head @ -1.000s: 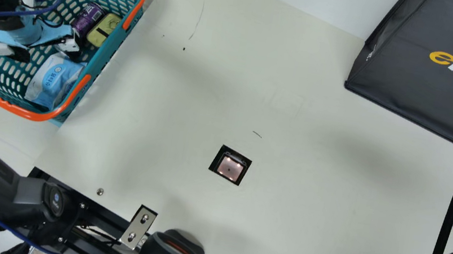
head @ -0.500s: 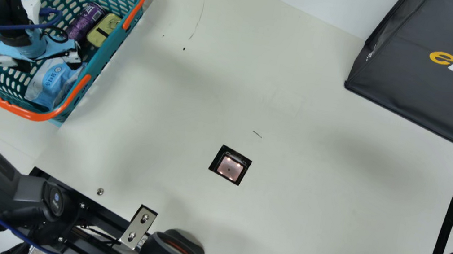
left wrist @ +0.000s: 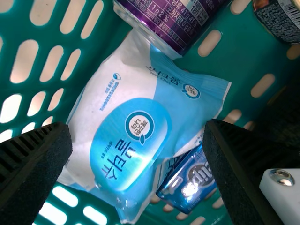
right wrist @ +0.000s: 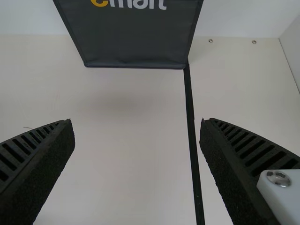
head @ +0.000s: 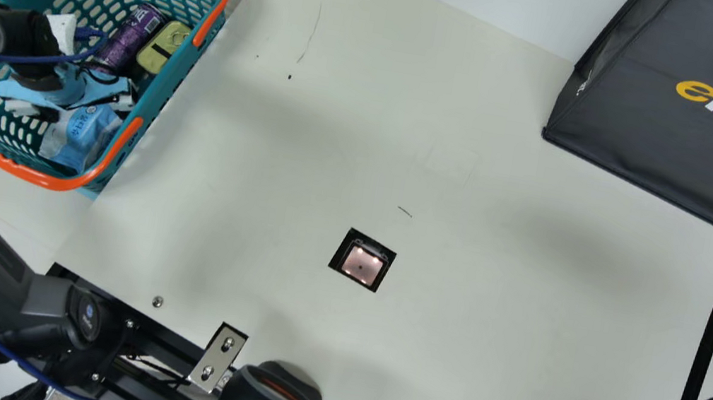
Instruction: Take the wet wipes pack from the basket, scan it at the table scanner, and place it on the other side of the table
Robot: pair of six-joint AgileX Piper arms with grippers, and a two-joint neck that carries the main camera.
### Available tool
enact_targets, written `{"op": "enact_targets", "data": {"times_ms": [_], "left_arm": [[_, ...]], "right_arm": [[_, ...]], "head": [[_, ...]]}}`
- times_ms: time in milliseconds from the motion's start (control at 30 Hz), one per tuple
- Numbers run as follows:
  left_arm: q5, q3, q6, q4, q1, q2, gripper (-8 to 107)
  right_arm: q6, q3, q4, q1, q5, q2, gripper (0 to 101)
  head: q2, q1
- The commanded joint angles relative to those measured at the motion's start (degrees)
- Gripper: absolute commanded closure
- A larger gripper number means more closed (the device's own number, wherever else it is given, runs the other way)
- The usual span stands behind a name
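The left pincer (head: 85,108) hangs over the inside of the basket (head: 181,76), with its two fingers wide apart. The wet wipes pack (left wrist: 126,145) lies in the basket, just past the tips and across the gap. It may touch one, but that is hard to see. The pack is puffy and crinkly, white and light blue, with a big blue oval.

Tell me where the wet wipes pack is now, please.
In the main view, the wet wipes pack lies inside the basket at the left; the left wrist view shows the purple can and the blue can beside it.
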Motion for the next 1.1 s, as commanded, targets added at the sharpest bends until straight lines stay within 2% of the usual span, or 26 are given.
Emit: {"op": "enact_targets", "data": {"times_ms": [0,267,800,1067], "left_arm": [[-0.59,0.25,-0.32,0.59,0.0,0.27,9],[-2.52,0.94,0.1,1.38,0.4,1.77,9],[-3.13,-0.12,6.34,-2.86,2.41,4.61,9],[-2.9,-0.52,7.49,-3.91,2.74,4.64,62]], "right_arm": [[0.0,0.0,0.0,0.0,0.0,0.0,6],[0.0,0.0,0.0,0.0,0.0,0.0,6],[0.0,0.0,0.0,0.0,0.0,0.0,6],[0.0,0.0,0.0,0.0,0.0,0.0,6]], "head": [[0.14,-1.4],[0.14,-1.4],[0.14,-1.4],[0.14,-1.4]]}}
